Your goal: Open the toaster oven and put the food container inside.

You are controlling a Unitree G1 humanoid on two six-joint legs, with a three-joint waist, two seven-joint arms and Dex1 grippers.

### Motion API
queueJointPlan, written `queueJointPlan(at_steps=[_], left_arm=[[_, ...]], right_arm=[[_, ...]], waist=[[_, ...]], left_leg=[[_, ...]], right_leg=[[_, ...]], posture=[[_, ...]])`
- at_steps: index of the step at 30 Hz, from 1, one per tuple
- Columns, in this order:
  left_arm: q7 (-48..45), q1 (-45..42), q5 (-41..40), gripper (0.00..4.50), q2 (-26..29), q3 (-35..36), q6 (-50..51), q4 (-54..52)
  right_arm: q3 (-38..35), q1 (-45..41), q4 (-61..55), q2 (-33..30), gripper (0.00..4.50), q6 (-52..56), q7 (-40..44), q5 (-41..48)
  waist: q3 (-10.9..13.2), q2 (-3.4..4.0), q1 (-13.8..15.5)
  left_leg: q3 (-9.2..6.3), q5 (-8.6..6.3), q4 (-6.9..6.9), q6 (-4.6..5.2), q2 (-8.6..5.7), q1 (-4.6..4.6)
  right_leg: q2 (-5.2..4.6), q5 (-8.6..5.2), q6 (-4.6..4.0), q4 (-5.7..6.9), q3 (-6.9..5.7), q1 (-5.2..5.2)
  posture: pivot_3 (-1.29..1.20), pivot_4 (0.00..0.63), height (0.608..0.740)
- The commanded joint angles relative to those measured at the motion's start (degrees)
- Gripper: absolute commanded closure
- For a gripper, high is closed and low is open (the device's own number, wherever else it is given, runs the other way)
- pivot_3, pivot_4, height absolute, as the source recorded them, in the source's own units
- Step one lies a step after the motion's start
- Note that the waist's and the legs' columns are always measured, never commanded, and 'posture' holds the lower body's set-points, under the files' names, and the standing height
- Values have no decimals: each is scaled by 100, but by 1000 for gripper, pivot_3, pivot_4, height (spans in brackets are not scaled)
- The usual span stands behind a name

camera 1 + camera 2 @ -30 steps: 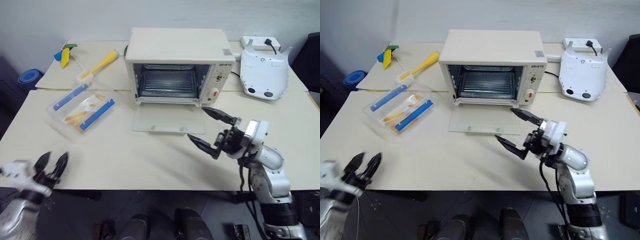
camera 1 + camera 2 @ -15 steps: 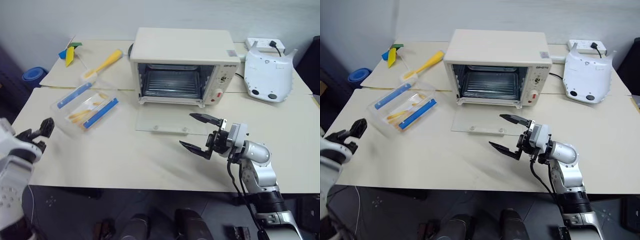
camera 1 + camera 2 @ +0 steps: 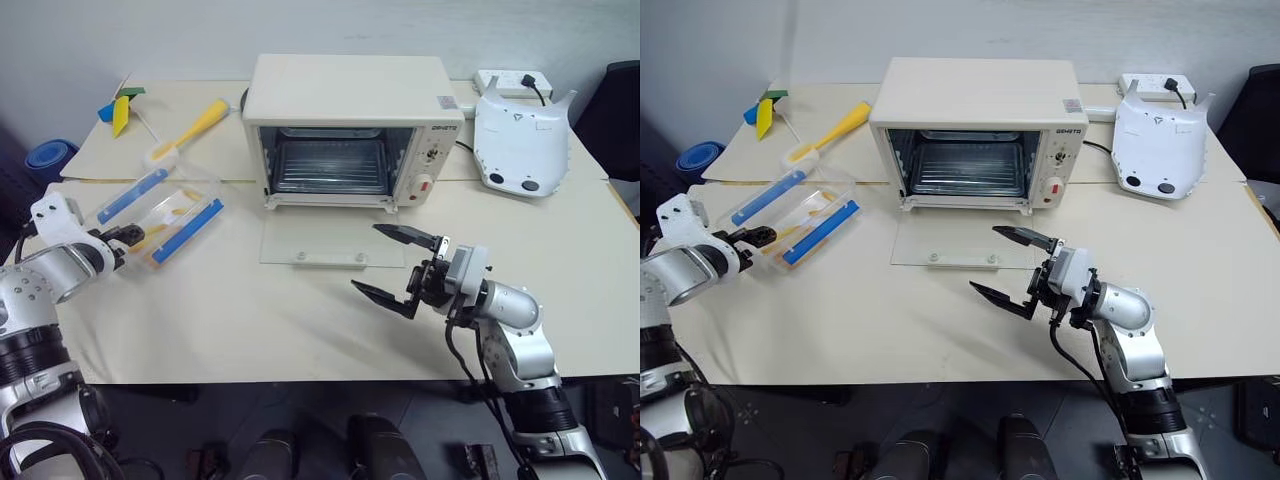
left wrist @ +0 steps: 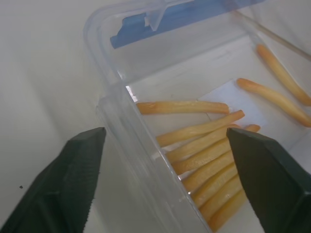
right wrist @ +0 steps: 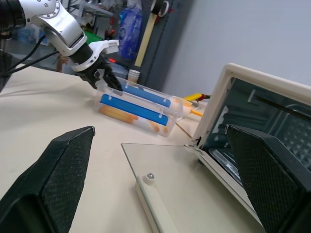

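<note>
Toaster oven [image 3: 345,125] first: I see a small dark brand word at the upper right of its front and a little label patch on the top near that corner, but I cannot read either one. Its control panel carries knobs and a red button [image 3: 427,185], and its glass door [image 3: 328,240] lies folded down flat on the table [image 3: 250,320] with the white bar handle at the near edge, so the wire rack inside is in plain sight. Around it I see a white shield-shaped device [image 3: 521,140] beyond my right gripper [image 3: 392,263] and off to its right, with a power strip [image 3: 512,79] behind that, and a yellow-handled brush [image 3: 193,131] lying past the food container [image 3: 160,212] on the far side from my left gripper [image 3: 758,237]. Nothing stands between the container and the oven mouth apart from the lowered door. My left gripper sits at the near end of the container, fingers spread open and holding nothing; in the left wrist view the two black fingertips [image 4: 73,165] straddle the clear corner wall, with the yellow-orange food strips [image 4: 204,150] just ahead and a blue clip strip [image 4: 180,14] beyond them. I cannot tell whether the fingers touch the plastic. My right gripper hangs over the table just in front of the door's handle edge, wide open and empty, pointing across towards the container, well apart from it.
</note>
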Motion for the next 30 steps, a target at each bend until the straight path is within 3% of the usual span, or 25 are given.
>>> queueJointPlan(at_steps=[1,6,11,16,20,24,30], left_arm=[[-125,-196,263,1481,142,139,-90,128],[-398,-265,457,3021,251,318,-163,312],[-1199,-198,625,4386,755,101,-87,339],[-2194,-230,437,4453,1192,-440,543,-274],[-2643,-565,295,4453,1097,-1002,1038,-941],[-2565,-1266,381,4453,374,-1535,1359,-1213],[-2378,-2178,837,4453,-653,-2141,1467,-810]], right_arm=[[-90,72,-331,-55,0,15,-178,-22],[-114,138,-374,-83,0,-6,-282,-63],[-186,187,-338,-188,0,-49,-261,-49],[-285,283,-281,-331,0,-111,-228,-29],[-399,484,-280,-423,0,-190,-249,-69],[-579,826,-346,-538,0,-260,-356,-107],[-710,1306,-594,-538,0,-357,-629,-218]], waist=[[0,0,-2],[0,0,4],[0,0,-15],[0,-1,16],[2,-4,57],[3,-6,120],[4,-8,84]], left_leg=[[0,0,0,0,1,0],[0,0,1,0,0,0],[2,0,1,-1,0,-1],[0,-1,2,0,-6,-3],[-9,3,3,6,-20,-6],[-10,4,8,8,-24,-8],[0,4,10,7,-22,-9]], right_leg=[[0,0,0,0,0,0],[-1,0,0,4,0,-1],[-1,0,0,13,3,-7],[-8,0,0,13,4,-5],[-21,0,0,15,1,-3],[-23,0,0,18,-1,-2],[-19,0,2,22,3,-8]], posture=[[0,150,740],[0,150,740],[0,150,740],[0,150,740],[0,150,740],[0,150,740],[0,150,740]])
